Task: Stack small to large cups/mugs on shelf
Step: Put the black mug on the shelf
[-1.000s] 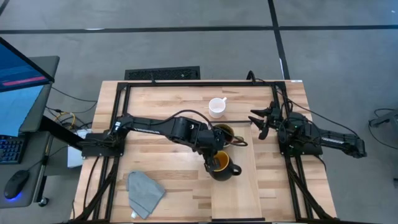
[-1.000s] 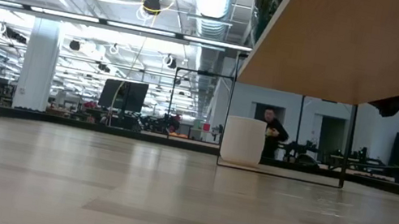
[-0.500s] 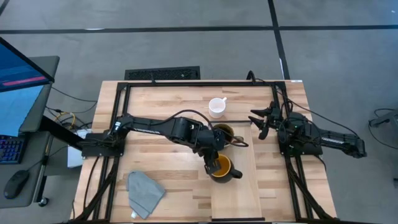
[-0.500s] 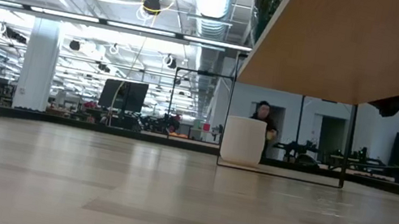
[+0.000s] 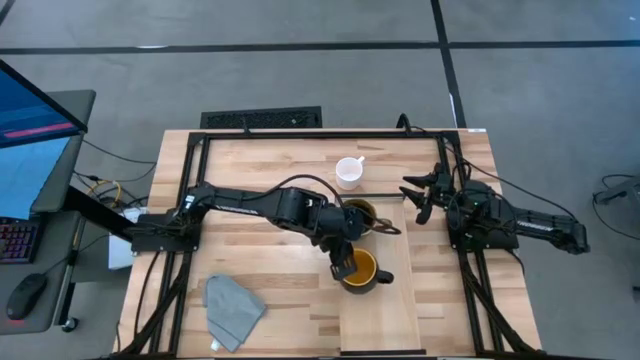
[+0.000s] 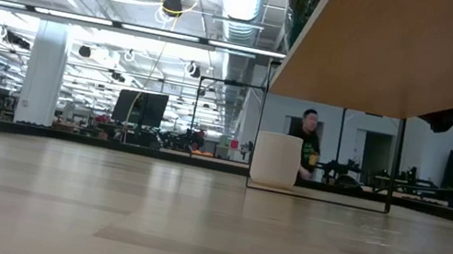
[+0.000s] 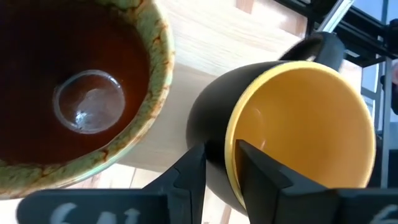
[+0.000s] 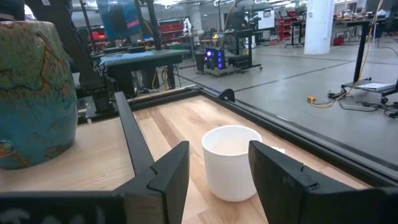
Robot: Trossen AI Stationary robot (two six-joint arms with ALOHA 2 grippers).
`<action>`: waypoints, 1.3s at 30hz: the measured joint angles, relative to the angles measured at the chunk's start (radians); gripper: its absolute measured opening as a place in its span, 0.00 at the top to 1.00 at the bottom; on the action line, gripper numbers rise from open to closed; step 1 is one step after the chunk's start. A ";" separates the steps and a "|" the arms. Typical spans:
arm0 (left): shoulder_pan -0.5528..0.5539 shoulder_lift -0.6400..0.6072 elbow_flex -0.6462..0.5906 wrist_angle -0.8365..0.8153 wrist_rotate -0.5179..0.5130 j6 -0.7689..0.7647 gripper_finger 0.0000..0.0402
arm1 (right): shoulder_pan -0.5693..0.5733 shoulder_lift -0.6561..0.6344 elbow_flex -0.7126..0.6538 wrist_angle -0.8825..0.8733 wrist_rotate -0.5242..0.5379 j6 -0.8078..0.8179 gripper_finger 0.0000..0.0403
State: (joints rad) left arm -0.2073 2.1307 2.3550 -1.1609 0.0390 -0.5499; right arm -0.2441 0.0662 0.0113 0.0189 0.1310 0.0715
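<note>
My left gripper is opening around the wall of the mug that is yellow inside and dark outside, over the pale wooden shelf. The glossy brown mug stands on the shelf's far end, just behind the gripper, and fills part of the left wrist view. The small white mug stands on the tabletop beyond the shelf. My right gripper is open and empty at the shelf's far right corner, facing the white mug. My left gripper is loosening from the yellow mug's rim and wall on the side away from the handle. One finger is inside the mug and one outside. The fingers come from above, slanting from the table's left. Whether the base rests on the shelf is hidden.
A crumpled grey-blue cloth lies at the table's near left. A black frame runs around the tabletop. The low view shows the shelf's underside, the white mug and a person far behind.
My left gripper has moved a little toward the table's near edge with the yellow mug. The mug has tipped more upright: its yellow opening now faces up more fully. In the room behind, a person still stands behind the white mug.
</note>
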 joint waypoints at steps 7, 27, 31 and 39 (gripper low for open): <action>0.004 -0.002 0.000 0.012 0.010 0.006 0.77 | 0.000 0.000 0.000 0.000 0.000 0.000 0.53; 0.009 -0.003 0.000 0.015 0.045 -0.002 0.69 | 0.000 0.000 0.000 0.000 -0.001 0.000 0.53; 0.009 -0.003 0.000 0.016 0.060 -0.011 0.69 | 0.000 0.000 0.000 0.000 -0.001 0.000 0.53; 0.010 -0.004 0.000 0.016 0.068 -0.019 0.69 | 0.000 0.000 0.000 0.000 -0.002 0.000 0.53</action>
State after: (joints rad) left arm -0.1978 2.1270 2.3554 -1.1450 0.1065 -0.5690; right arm -0.2441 0.0662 0.0113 0.0185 0.1295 0.0715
